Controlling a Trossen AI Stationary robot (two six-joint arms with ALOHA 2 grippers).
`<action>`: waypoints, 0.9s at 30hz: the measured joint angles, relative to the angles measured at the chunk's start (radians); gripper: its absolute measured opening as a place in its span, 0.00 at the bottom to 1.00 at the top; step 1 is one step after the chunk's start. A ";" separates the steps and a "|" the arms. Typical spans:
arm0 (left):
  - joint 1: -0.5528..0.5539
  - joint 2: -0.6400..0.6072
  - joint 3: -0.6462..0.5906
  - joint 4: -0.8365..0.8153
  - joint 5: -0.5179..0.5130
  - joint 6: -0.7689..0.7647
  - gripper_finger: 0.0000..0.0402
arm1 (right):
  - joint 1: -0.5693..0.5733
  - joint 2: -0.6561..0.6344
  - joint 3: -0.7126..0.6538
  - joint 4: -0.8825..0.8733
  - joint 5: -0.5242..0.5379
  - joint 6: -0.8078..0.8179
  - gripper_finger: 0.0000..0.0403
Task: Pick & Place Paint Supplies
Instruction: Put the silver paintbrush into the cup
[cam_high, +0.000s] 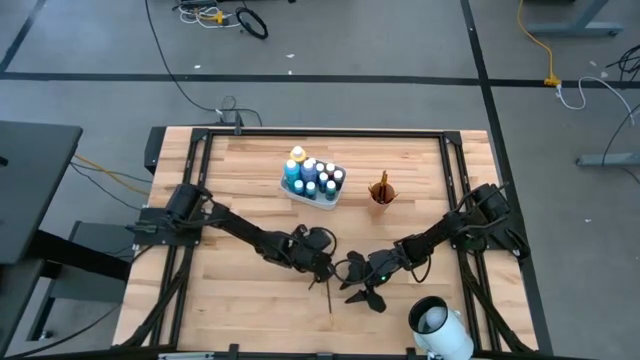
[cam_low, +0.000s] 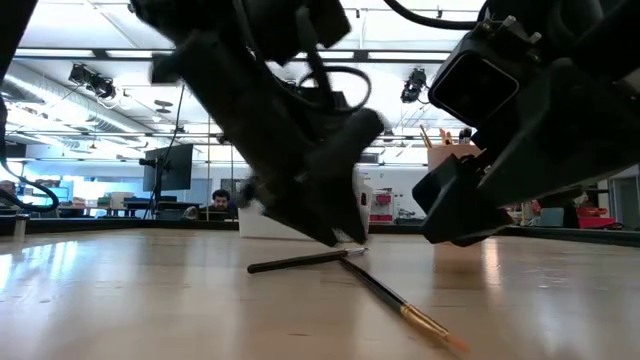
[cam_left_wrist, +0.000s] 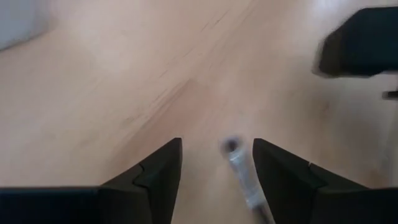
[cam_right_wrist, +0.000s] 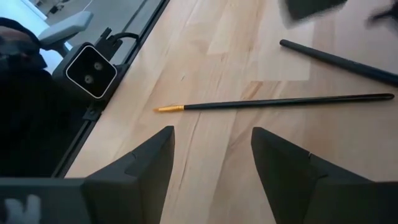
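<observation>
Two thin dark paintbrushes lie flat on the wooden table near its front edge. One (cam_right_wrist: 273, 102) has a yellow-orange tip and also shows in the low view (cam_low: 400, 298). The other (cam_low: 300, 262) is dark with a silver band near its tip, and the two meet at one end. My left gripper (cam_left_wrist: 217, 168) stands open, slanting down, with the blurred end of a brush (cam_left_wrist: 239, 171) between its fingers, not touching it. My right gripper (cam_right_wrist: 212, 149) stands open just short of the yellow-tipped brush. From above, both grippers (cam_high: 322, 268) (cam_high: 362, 290) are close together over the brushes (cam_high: 329, 298).
A white tray (cam_high: 335, 200) with several small paint bottles (cam_high: 312, 175) stands at the far middle. To its right an orange-brown cup (cam_high: 381, 192) holds brushes. A white round object (cam_high: 437, 325) sits at the near right, and a small black camera (cam_right_wrist: 91, 70) at the table's rail.
</observation>
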 joint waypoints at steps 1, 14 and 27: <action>0.001 0.015 0.005 0.031 0.015 0.008 0.52 | 0.000 0.000 0.000 0.000 0.000 0.000 0.53; 0.002 0.050 0.005 0.037 0.002 0.019 0.41 | 0.000 0.000 0.000 0.005 0.000 -0.004 0.53; 0.003 0.029 0.001 0.016 -0.058 -0.072 0.02 | 0.000 0.000 0.000 0.004 -0.001 -0.004 0.53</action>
